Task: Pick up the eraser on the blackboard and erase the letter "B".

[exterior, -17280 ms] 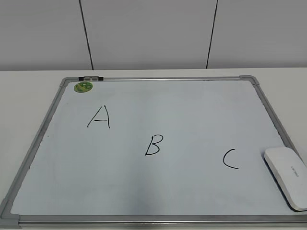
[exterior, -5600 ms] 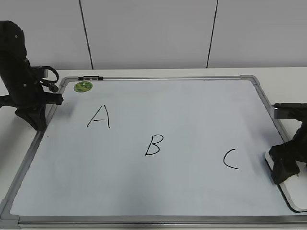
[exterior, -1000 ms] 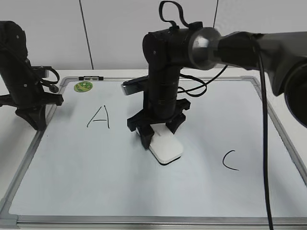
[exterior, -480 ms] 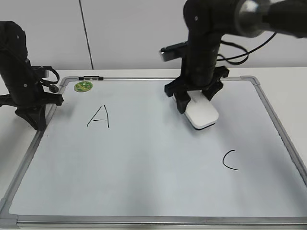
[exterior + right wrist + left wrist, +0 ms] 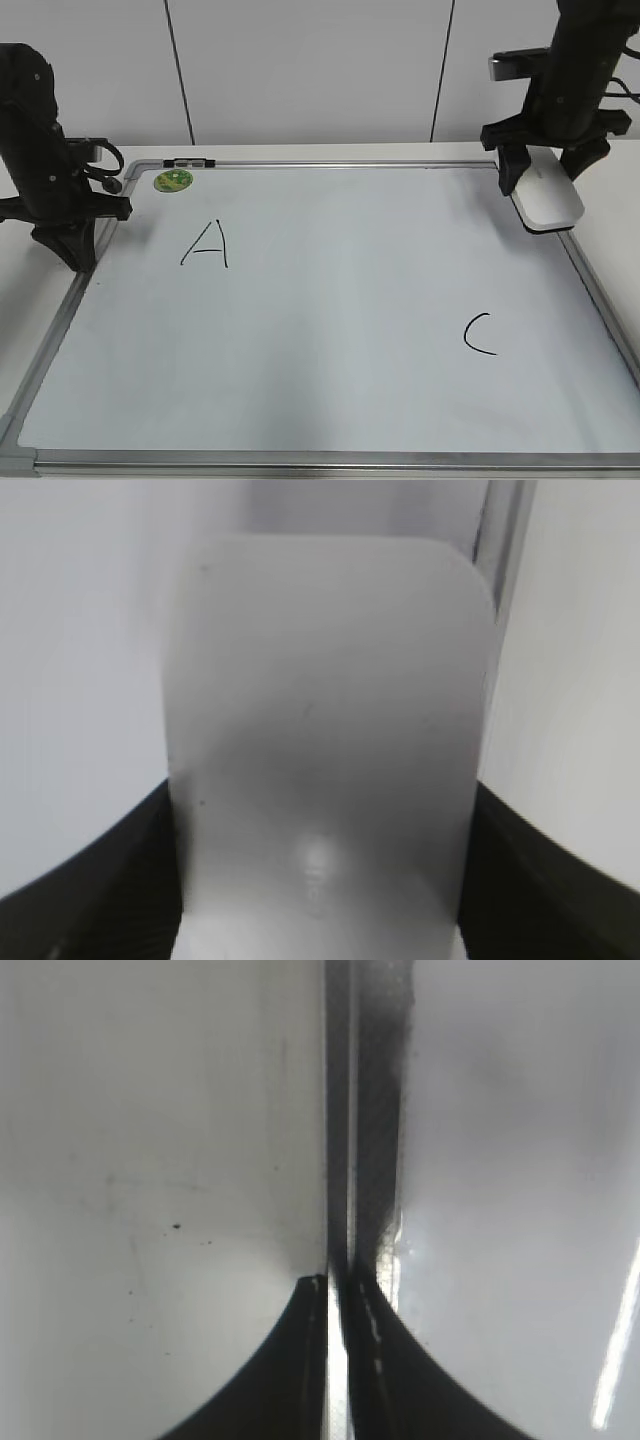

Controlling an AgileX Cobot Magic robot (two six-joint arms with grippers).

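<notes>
Jaws of the right gripper (image 5: 545,178) grasp the eraser (image 5: 546,196) above the whiteboard (image 5: 330,400) right rim, left gripper (image 5: 335,1290) clenched; no "B" shows between A (image 5: 207,245) and C (image 5: 480,333), so setting the eraser down seems next

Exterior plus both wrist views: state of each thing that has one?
eraser: held by the right gripper, over the board's upper-right edge
whiteboard: flat on table, shows A and C; no B visible
green magnet: on board's top-left corner
left gripper: shut, empty, at board's left frame
</notes>
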